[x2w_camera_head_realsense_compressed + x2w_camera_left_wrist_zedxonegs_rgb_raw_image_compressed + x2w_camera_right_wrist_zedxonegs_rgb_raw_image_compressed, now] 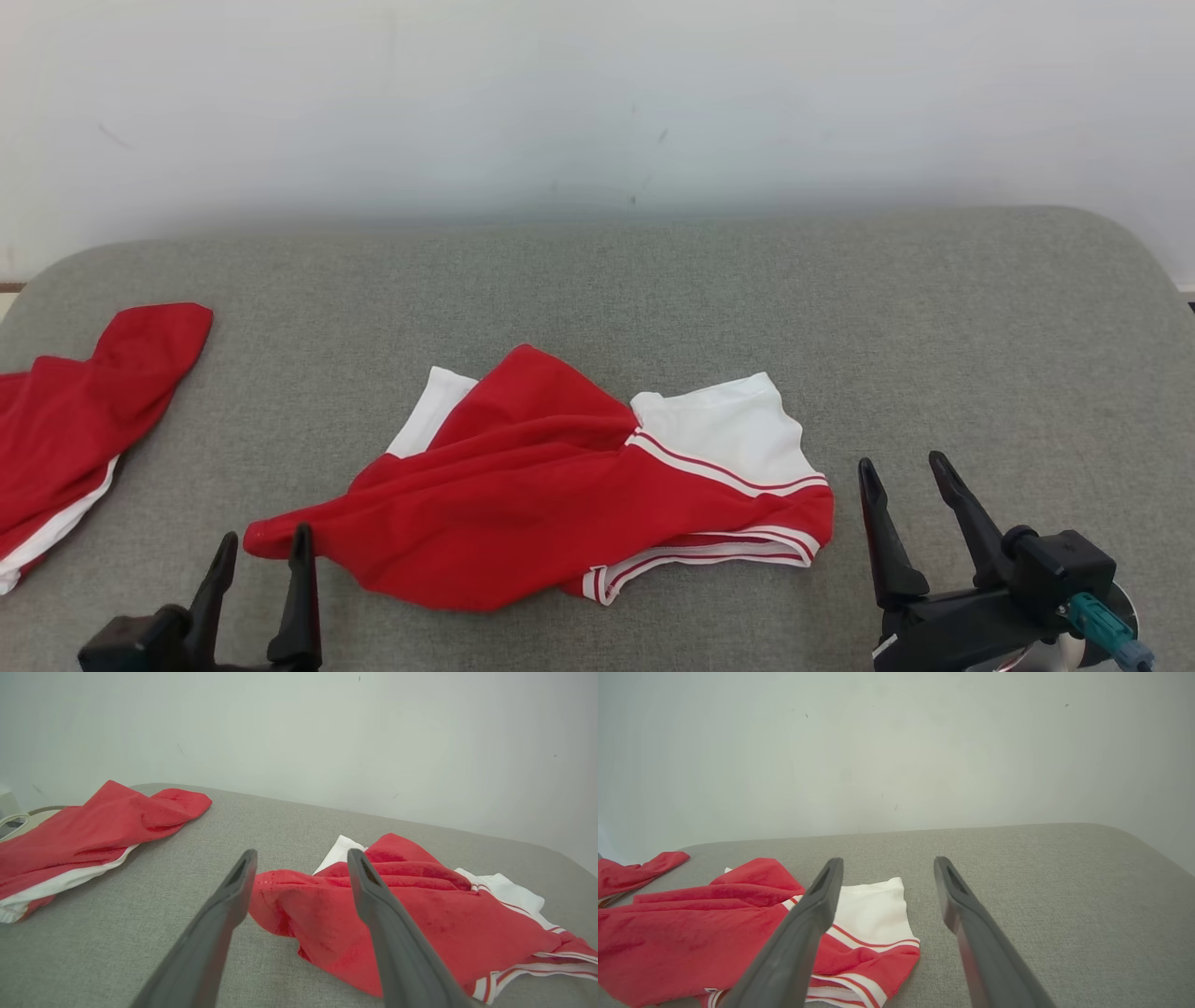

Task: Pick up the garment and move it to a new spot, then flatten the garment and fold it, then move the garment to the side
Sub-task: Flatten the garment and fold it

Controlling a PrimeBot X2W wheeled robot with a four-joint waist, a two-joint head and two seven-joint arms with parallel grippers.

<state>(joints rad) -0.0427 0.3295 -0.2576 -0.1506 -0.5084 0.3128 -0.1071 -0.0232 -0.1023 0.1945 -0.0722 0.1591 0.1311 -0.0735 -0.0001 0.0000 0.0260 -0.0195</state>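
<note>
A crumpled red garment [551, 485] with white panels and white stripes lies in a heap at the middle of the grey padded surface [653, 299]. My left gripper [263, 551] stands open at the lower left, its fingertips just short of the garment's near left corner [280, 891]. My right gripper [904, 471] is open too, a little to the right of the garment's striped white end [873, 914] and apart from it. Nothing is between either pair of fingers.
A second red garment [65, 420] with a white stripe lies at the surface's far left edge, also in the left wrist view [84, 835]. A pale wall [597, 103] rises behind the surface. Bare grey padding stretches to the right [1064, 896].
</note>
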